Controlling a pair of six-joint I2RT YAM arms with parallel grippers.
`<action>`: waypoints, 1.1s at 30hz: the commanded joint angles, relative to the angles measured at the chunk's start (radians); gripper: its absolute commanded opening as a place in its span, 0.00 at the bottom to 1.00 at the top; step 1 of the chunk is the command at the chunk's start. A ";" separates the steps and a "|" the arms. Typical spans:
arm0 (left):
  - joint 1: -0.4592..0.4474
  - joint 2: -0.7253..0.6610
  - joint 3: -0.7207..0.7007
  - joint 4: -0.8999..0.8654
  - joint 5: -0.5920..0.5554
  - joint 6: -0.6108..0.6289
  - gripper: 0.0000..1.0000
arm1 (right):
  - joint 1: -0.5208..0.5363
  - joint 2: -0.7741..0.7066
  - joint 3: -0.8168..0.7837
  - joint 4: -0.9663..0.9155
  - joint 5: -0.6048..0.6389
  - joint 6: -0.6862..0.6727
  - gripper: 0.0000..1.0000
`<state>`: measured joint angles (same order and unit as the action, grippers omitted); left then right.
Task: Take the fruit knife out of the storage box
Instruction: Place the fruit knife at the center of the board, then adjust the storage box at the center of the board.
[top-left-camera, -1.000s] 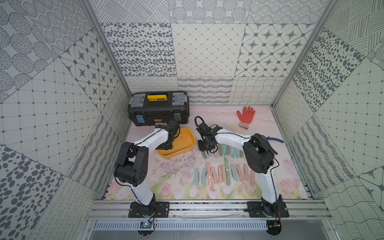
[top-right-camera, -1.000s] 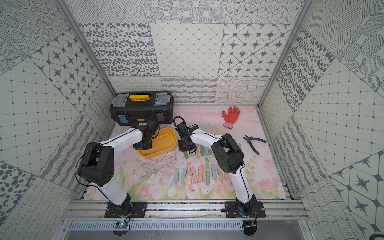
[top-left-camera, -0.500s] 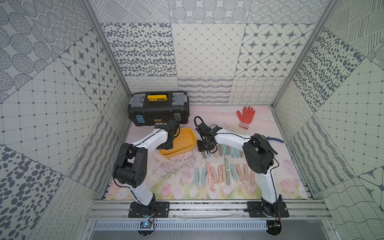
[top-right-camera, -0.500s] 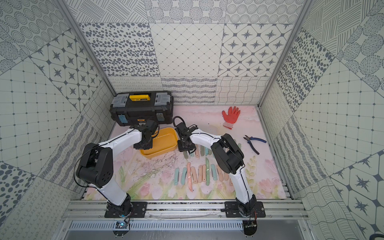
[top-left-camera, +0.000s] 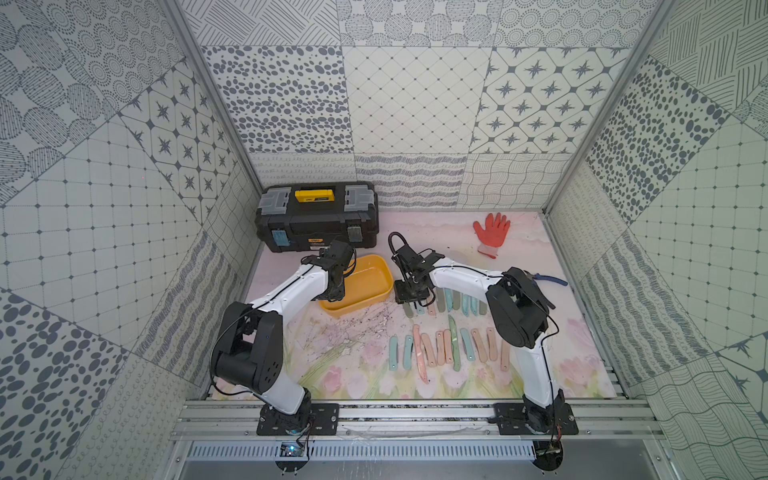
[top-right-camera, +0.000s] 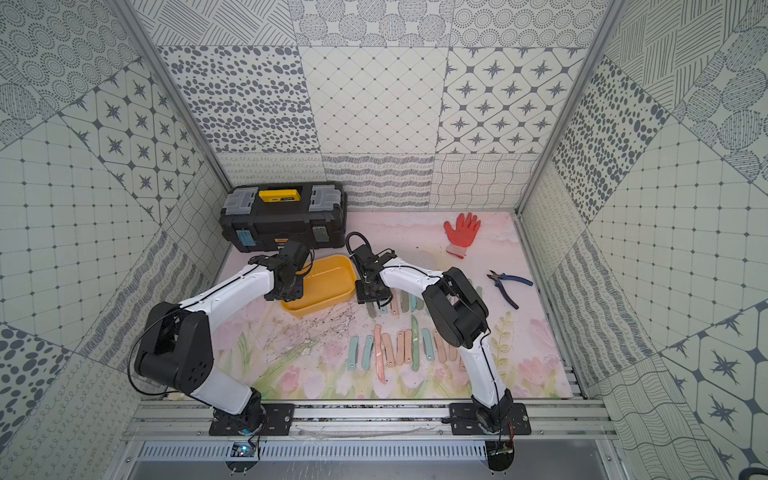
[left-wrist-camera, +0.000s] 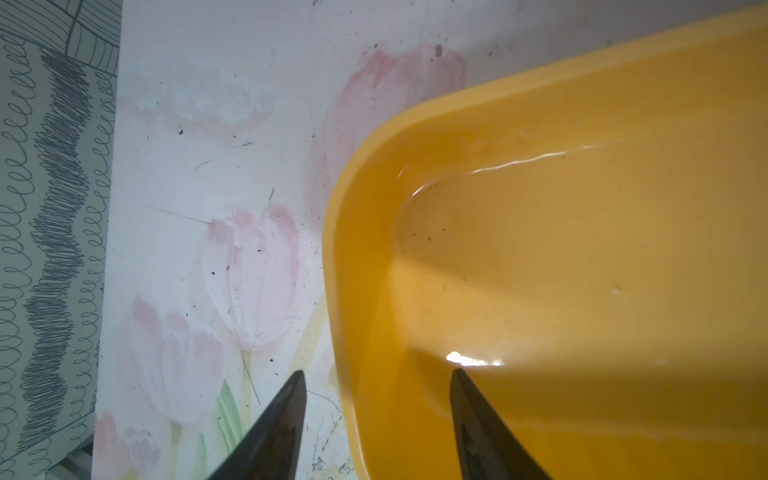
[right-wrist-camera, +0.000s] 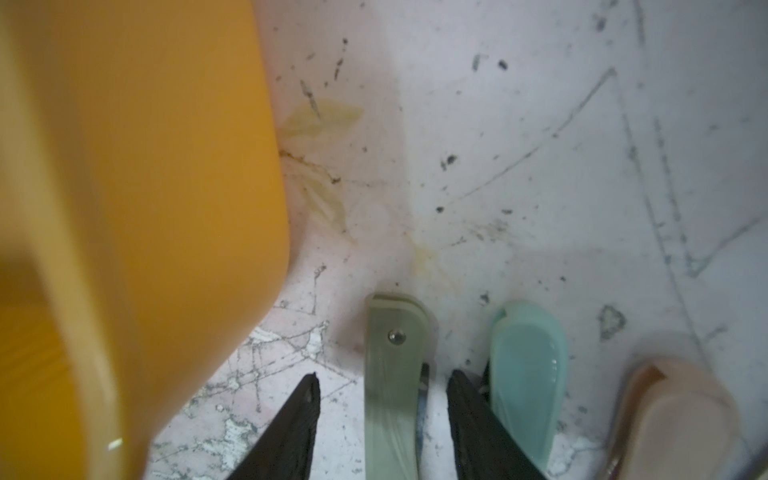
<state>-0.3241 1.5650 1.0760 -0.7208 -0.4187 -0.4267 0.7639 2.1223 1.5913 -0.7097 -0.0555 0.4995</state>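
Fingers (right-wrist-camera: 291, 424), right gripper (right-wrist-camera: 381, 373): apart, one on each side of the fruit knife (right-wrist-camera: 392, 395), with a gap on both sides and no clamp.
Fingers (left-wrist-camera: 274, 436), left gripper (left-wrist-camera: 377, 371): apart, straddling the wall of the storage box (left-wrist-camera: 540, 249), one tip over the mat (left-wrist-camera: 208, 208) and one inside the tub. They do not pinch the wall.

Clock face is laid on the mat as seen in a top view, with 12 at the far wall.

Item 1, fruit knife: pale green, folded, flat on the mat just outside the box at about its 4 o'clock corner. It sits at the 9 o'clock end of a row of similar folded knives (top-left-camera: 457, 301). Judged to be placed there to extend that row.

Item 2, storage box (top-left-camera: 365, 280): yellow, open, nothing visible inside in both top views. Judged emptied. The left gripper's straddle at the 9 o'clock end reads as letting go after a brace against sliding.

Item 3, left arm: base at 7 o'clock, forearm slanting toward 1 o'clock, wrist bent down over the box rim.

Item 4, right arm: base at 5 o'clock, elbow raised, forearm running toward 9 o'clock, wrist dropped steeply, fingertips low over the mat.

Item 5, sundries: black toolbox (top-left-camera: 318, 220) at 11 o'clock, red glove (top-left-camera: 490, 232) at 1 o'clock, pliers (top-right-camera: 509, 284) at 3 o'clock, second knife row (top-left-camera: 449, 349) at 6 o'clock.
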 joint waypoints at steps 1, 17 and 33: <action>0.017 -0.054 -0.022 0.052 0.045 0.009 0.61 | 0.004 -0.066 0.032 -0.008 0.023 -0.014 0.57; 0.076 -0.238 -0.086 0.122 0.119 -0.056 0.68 | -0.007 -0.167 0.066 -0.085 0.107 -0.145 0.76; 0.115 -0.227 -0.083 0.129 0.146 -0.055 0.69 | 0.015 -0.020 0.227 -0.051 0.062 -0.255 0.81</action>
<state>-0.2157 1.3357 0.9916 -0.6079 -0.2981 -0.4728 0.7734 2.0521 1.7744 -0.7532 0.0044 0.2714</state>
